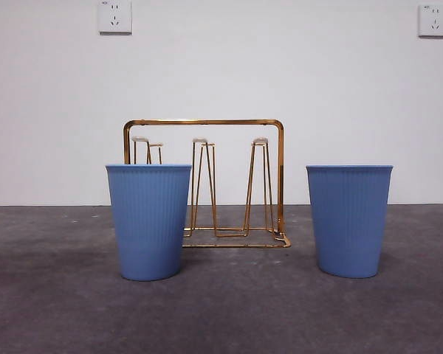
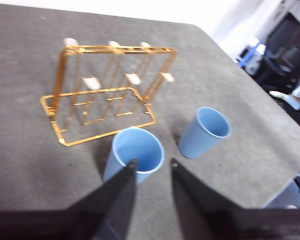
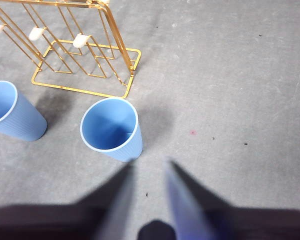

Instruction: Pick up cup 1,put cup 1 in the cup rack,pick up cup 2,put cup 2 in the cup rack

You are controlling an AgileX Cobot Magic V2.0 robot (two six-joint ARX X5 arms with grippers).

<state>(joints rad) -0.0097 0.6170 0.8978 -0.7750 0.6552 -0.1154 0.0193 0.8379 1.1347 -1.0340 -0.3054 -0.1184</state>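
Note:
Two ribbed blue cups stand upright and empty on the grey table. In the front view the left cup (image 1: 148, 221) covers the left end of the gold wire cup rack (image 1: 240, 122), and the right cup (image 1: 348, 220) stands apart to the rack's right. My left gripper (image 2: 152, 164) hovers open above the table just short of the left cup (image 2: 135, 152), with the other cup (image 2: 205, 131) and the rack (image 2: 105, 90) beyond. My right gripper (image 3: 149, 165) is open and empty, close to the right cup (image 3: 112, 127). Which is cup 1 or cup 2 I cannot tell.
The rack (image 3: 65, 50) has upright hairpin pegs with white tips, and nothing hangs on them. A white wall with two sockets (image 1: 115, 16) closes the back of the table. Neither arm shows in the front view. Dark equipment (image 2: 285, 45) stands past the table edge in the left wrist view.

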